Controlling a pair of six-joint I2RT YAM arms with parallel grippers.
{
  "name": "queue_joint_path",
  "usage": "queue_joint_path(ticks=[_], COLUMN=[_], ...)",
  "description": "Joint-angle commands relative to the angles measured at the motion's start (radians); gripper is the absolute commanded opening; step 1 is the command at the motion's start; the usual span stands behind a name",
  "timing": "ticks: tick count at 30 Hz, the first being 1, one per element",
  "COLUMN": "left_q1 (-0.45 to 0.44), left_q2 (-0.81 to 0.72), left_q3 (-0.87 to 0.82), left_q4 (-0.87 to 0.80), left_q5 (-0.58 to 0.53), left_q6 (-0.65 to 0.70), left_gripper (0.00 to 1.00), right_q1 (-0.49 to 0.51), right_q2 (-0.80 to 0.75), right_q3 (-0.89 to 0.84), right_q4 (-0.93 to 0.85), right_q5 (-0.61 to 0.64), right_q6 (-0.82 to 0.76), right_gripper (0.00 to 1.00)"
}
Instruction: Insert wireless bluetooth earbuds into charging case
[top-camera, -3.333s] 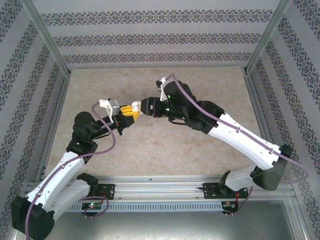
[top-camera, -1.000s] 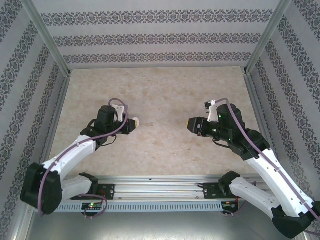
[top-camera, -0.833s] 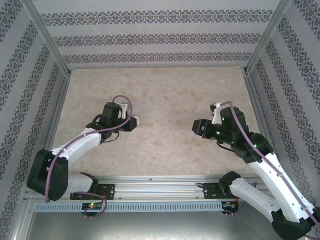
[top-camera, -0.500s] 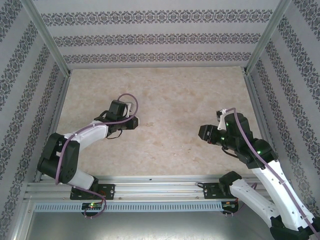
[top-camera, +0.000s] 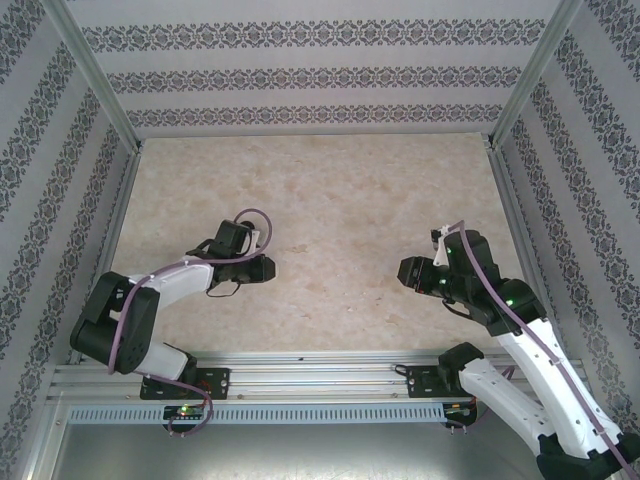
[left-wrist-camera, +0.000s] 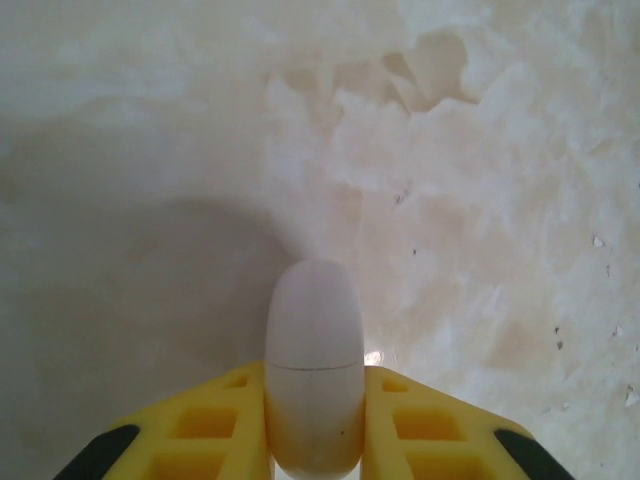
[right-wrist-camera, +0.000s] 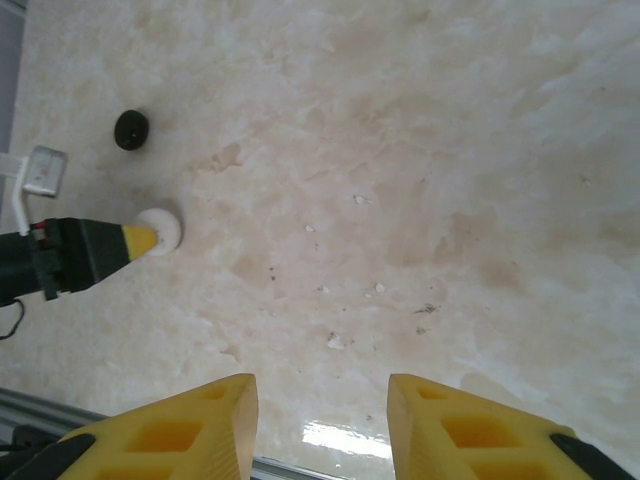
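Left gripper (left-wrist-camera: 312, 378) clamps the closed white charging case (left-wrist-camera: 312, 335) toward the surface's (top-camera: 330, 190) left edge, flat face pointing toward the right gripper (right-wrist-camera: 322, 400), open and empty, well apart by the right edge.

Lab test rig, alu frame (top-camera: 98, 75), wallpaper panels (top-camera: 320, 60), marble-look table (top-camera: 330, 180)

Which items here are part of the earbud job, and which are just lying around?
Job: white charging case, closed, gripped in the left pincer; right pincer, open and empty.
Lying about: black round puck, alone on the table; possibly another case, cannot tell.
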Motion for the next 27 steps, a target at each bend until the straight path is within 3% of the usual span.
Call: queue_joint_path(ticks=[1,7,16,20,27], left_q1=[-0.003,-0.002,-0.001,0.004,0.029], left_q2=[-0.033,-0.097,-0.252,-0.334,-0.433], left_q3=[-0.022,0.0,0.081,0.12,0.168], left_q4=[-0.04,-0.098,-0.21,-0.235,-0.2], left_q5=[0.021,-0.02,-0.117,-0.2,-0.397], left_q6=[-0.019,0.014,0.129,0.203,0.407], left_gripper=[0.21,0.38,0.53,0.59,0.81], right_q1=[-0.014,-0.047,-0.134,-0.184,-0.322], right_q2=[0.001,0.0,0.0,0.017,0.062], right_q3=[-0.018,-0.017,-0.081,-0.119,-0.213], right_q4=[0.02,0.02,0.143,0.217,0.456], right_q5=[-0.002,0.072,0.242,0.298,0.331], right_q6=[-0.025,-0.088,-0.184,-0.232,-0.323], right_gripper=[0.39,0.54,0.74,0.83,0.97])
